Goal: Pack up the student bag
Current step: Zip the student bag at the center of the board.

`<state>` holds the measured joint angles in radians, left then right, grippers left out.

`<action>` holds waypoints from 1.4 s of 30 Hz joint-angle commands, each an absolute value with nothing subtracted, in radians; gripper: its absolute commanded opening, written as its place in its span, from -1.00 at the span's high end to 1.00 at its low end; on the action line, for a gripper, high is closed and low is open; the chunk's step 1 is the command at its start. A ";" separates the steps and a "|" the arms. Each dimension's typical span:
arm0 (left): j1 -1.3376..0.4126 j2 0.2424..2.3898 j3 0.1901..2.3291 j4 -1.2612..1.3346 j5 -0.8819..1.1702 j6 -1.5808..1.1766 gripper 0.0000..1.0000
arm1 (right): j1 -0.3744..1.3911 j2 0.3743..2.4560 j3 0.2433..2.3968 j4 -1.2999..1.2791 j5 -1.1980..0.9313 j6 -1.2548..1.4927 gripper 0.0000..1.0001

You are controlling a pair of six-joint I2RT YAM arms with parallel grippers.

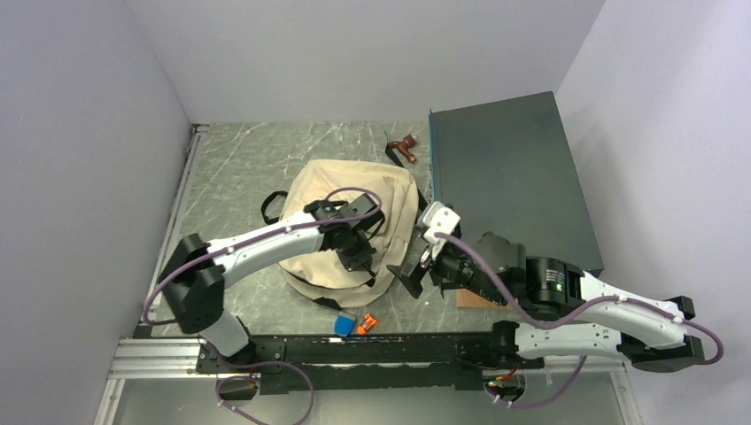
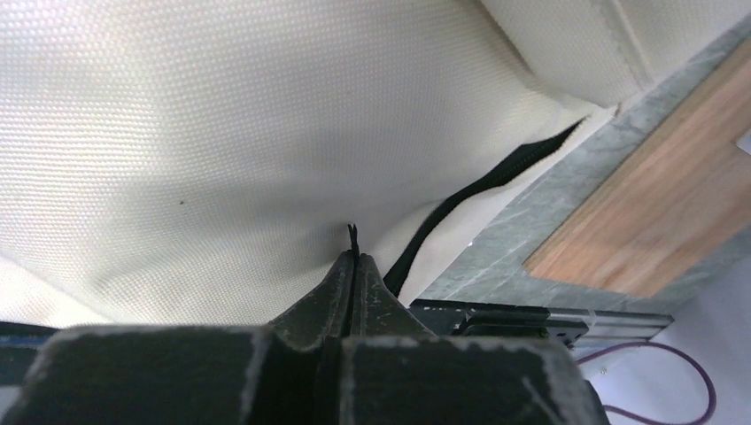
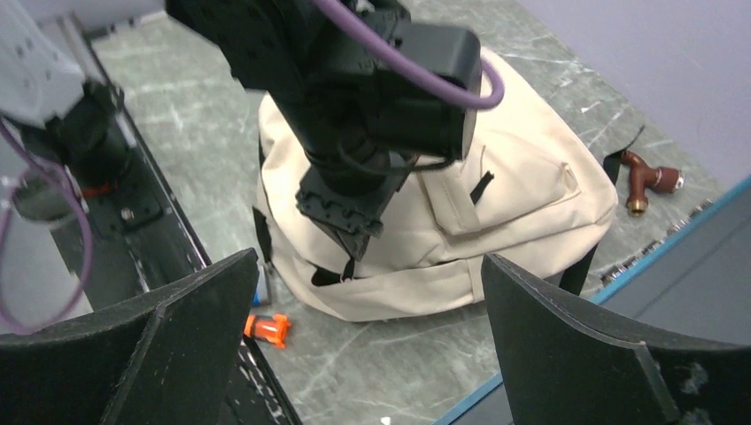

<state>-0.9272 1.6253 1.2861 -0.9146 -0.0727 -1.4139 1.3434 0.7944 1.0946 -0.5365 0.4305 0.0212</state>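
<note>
Left gripper is pinched tight, fingertips pressed together on a small black tab that pokes out past the tips, can't tell exactly what the tab is. The student bag, a beige canvas backpack, lies flat on the grey marbled table, directly under and around this claw. In the left wrist view its cream weave fills everything ahead of the tips and puckers toward them. A black zipper line runs off to the claw's right, with a wooden board on the table beyond it. Right gripper stands wide with nothing between the fingers, hovering just beside the bag's right edge, apart from it. From the right wrist the bag sits straight ahead between the spread fingers, with the left claw on top of it. A dark teal flat box is to the right claw's right, and a brown pipe fitting is beyond the bag. A small orange object and a blue one lie near the rail, on the near side of the left claw.
</note>
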 commanded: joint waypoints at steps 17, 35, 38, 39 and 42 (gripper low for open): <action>-0.929 0.968 1.006 -0.629 -0.134 -0.940 1.00 | 1.391 0.902 0.984 -0.479 0.132 -0.582 -0.86; -0.928 0.627 0.837 -0.628 -0.078 -0.882 1.00 | 1.541 1.209 0.993 -0.198 0.421 -0.628 -0.73; -0.929 0.606 0.823 -0.638 -0.082 -0.865 1.00 | 1.573 1.272 0.976 -0.110 0.532 -0.624 -0.73; -0.929 0.599 0.819 -0.639 -0.082 -0.862 1.00 | 1.579 1.291 0.983 -0.104 0.558 -0.619 -0.73; -0.927 0.582 0.805 -0.628 -0.065 -0.855 1.00 | 1.584 1.341 1.006 -0.112 0.632 -0.593 -0.73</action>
<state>-0.9253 0.6243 0.7998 -0.7151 -0.1150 -0.8787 1.5726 1.3037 0.9787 -0.2066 0.4652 -0.6273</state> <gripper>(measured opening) 0.009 0.867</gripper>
